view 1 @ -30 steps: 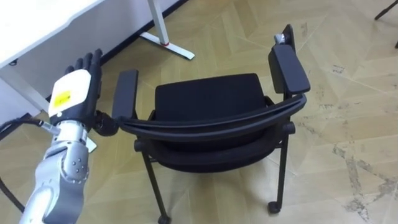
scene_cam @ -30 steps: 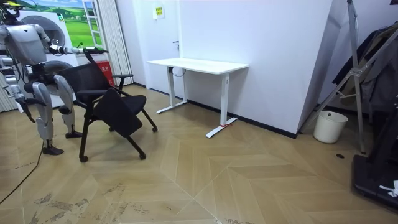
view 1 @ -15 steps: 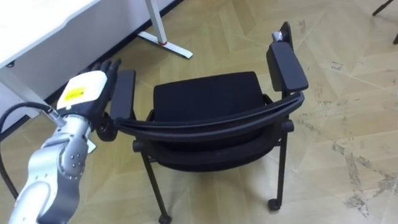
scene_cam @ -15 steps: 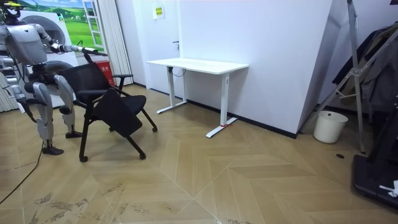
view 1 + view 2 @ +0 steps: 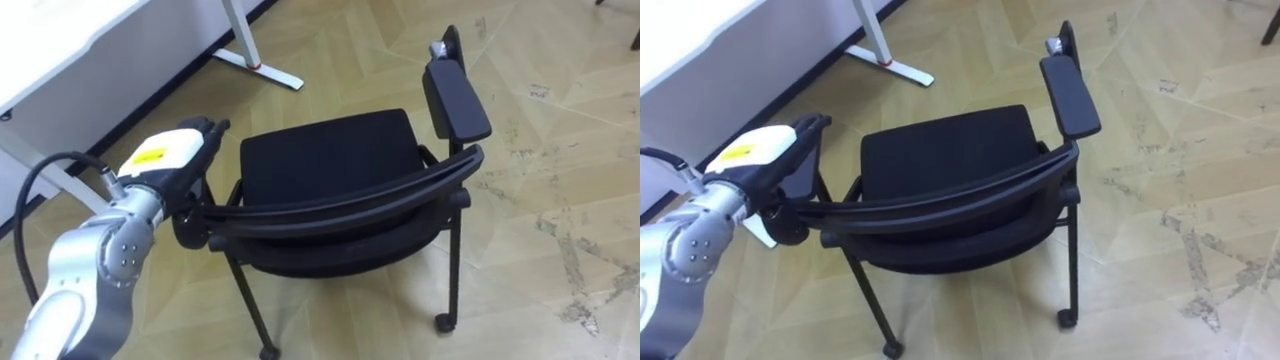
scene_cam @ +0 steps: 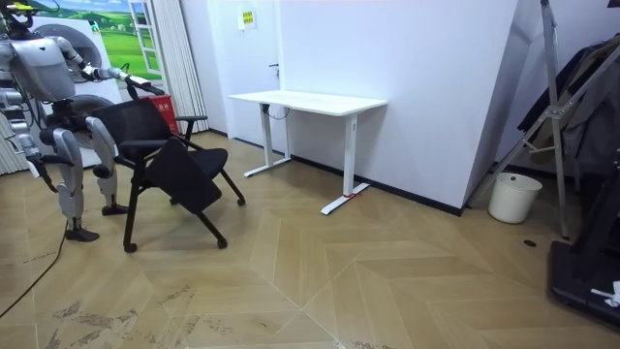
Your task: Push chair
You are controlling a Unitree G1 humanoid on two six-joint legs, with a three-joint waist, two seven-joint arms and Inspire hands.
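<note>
Closest to the head camera, the robot's left hand (image 5: 165,160) lies on top of the chair's left armrest (image 5: 800,165), covering most of it. Its fingers (image 5: 206,128) reach forward along the pad, fairly straight and close together (whether the thumb hooks under the pad cannot be told). The chair (image 5: 330,165) stands directly in front of the robot, its back towards it: the curved black backrest (image 5: 350,205) runs across the near side, its left end meeting the hand at the thumb. Beyond the backrest is the flat black seat, bare, and at the far side the right armrest (image 5: 456,98) juts forward. The near right leg ends in a small caster (image 5: 442,322) on the pale herringbone wooden floor (image 5: 560,150). Past the chair, to the upper left, are the edge of a white desk (image 5: 60,40) and its white foot (image 5: 258,68), well apart from the chair.

In the room view the robot stands upright at the room view's left, behind the chair (image 6: 160,145), one arm held out level to the chair's top. Its right hand (image 6: 35,165) hangs low by its side, too small to read the fingers. The white desk (image 6: 310,101) stands against the wall further along, and a white bin (image 6: 513,197) sits on the floor near the room view's right.
</note>
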